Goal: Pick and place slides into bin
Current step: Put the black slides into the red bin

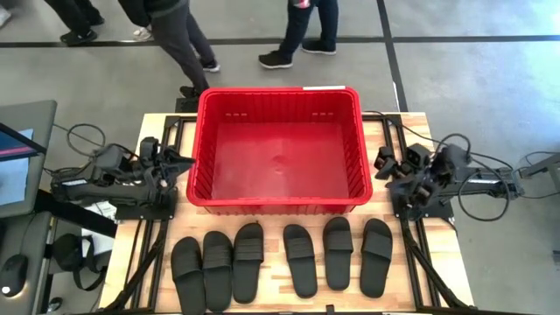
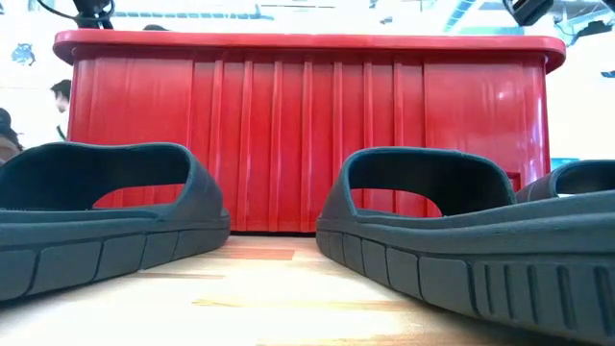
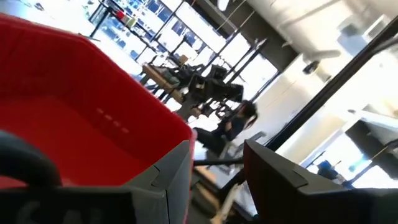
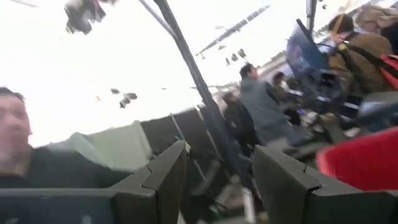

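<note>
No legible text or labels anywhere

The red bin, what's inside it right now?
Nothing shows inside the red bin; its bare floor is visible from above. All six black slides lie on the table in front of it.

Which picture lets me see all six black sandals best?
The high view: all six slides lie in a row in front of the empty red bin. The low view shows only about three, close up and cut off. Neither wrist view shows any slides.
</note>
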Robot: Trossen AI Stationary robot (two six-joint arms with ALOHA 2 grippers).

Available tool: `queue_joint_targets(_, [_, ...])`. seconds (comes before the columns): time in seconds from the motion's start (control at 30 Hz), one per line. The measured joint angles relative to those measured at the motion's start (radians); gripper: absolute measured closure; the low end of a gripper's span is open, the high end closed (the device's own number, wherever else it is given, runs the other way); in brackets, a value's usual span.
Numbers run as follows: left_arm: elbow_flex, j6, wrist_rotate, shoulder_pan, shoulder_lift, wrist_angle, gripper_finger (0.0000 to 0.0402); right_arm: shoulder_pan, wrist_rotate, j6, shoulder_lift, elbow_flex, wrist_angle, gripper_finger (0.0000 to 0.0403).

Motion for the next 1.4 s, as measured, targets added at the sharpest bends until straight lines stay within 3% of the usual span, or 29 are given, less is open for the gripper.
queue_joint_targets(0.17, [0.000, -0.009, 0.066, 0.000, 0.010, 0.076, 0.0267, 0.000, 0.028, -0.010, 0.000, 0.000, 0.086, 0.0230])
queue_joint_targets(0.37, [0.000, -0.048, 0.225, -0.020, 0.132, 0.304, 0.0267, 0.000, 0.223, -0.016, 0.000, 0.000, 0.131, 0.0230])
queue_joint_targets(0.67, [0.000, -0.039, 0.364, -0.140, 0.435, 0.755, 0.0267, 0.002, 0.259, -0.020, 0.012, 0.000, 0.162, 0.0230])
queue_joint_targets(0.93, [0.002, -0.021, 0.375, -0.222, 0.624, 1.236, 0.0267, 0.002, 0.309, 0.048, 0.062, 0.001, 0.209, 0.0230])
queue_joint_targets(1.1, [0.083, 0.017, 0.385, -0.275, 0.732, 1.275, 0.0267, 0.028, 0.303, 0.068, 0.111, 0.001, 0.237, 0.0230])
queue_joint_targets(1.4, [0.379, 0.139, 0.388, -0.359, 1.012, 1.269, 0.0267, 0.136, 0.287, 0.010, 0.257, 0.042, 0.411, 0.0230])
